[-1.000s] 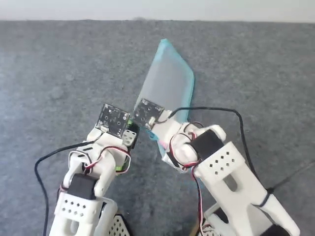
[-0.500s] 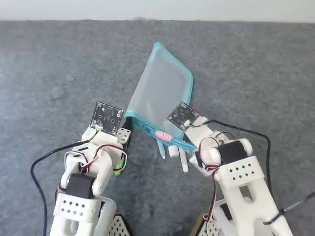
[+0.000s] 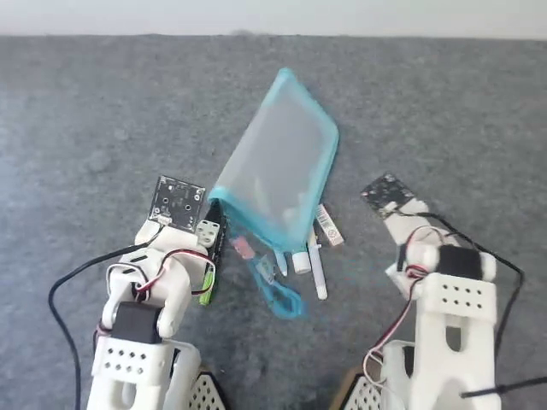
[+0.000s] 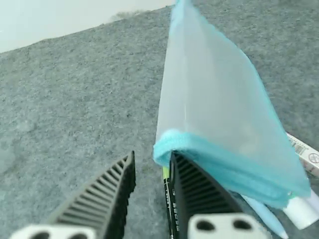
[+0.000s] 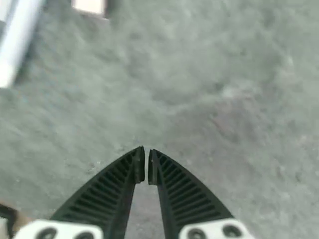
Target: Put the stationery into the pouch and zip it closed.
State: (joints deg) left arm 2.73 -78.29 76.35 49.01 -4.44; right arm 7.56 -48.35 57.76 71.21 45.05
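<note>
The translucent pouch (image 3: 278, 171) with blue trim lies tilted at the table's middle, and its blue strap (image 3: 282, 295) trails toward the front. Its near corner (image 4: 169, 144) touches the tip of one finger of my left gripper (image 4: 152, 159), which is open with carpet showing between the jaws. A black and green pen (image 4: 167, 199) runs along that finger. A white pen (image 3: 318, 273), a blue pen (image 3: 280, 263), a small white piece (image 3: 301, 260), a pink item (image 3: 244, 248) and a labelled stick (image 3: 329, 226) lie loose by the pouch's mouth. My right gripper (image 5: 146, 152) is shut on nothing over bare carpet.
Grey carpet (image 3: 102, 128) covers the whole table, with free room to the left, right and behind the pouch. Both arm bases and their cables (image 3: 77, 282) stand along the front edge. The right arm (image 3: 386, 195) is off to the pouch's right.
The right arm moved away from the pouch's mouth and drew back to the right. Several stationery items came into view on the carpet. The pouch shifted, and the left arm edged left.
</note>
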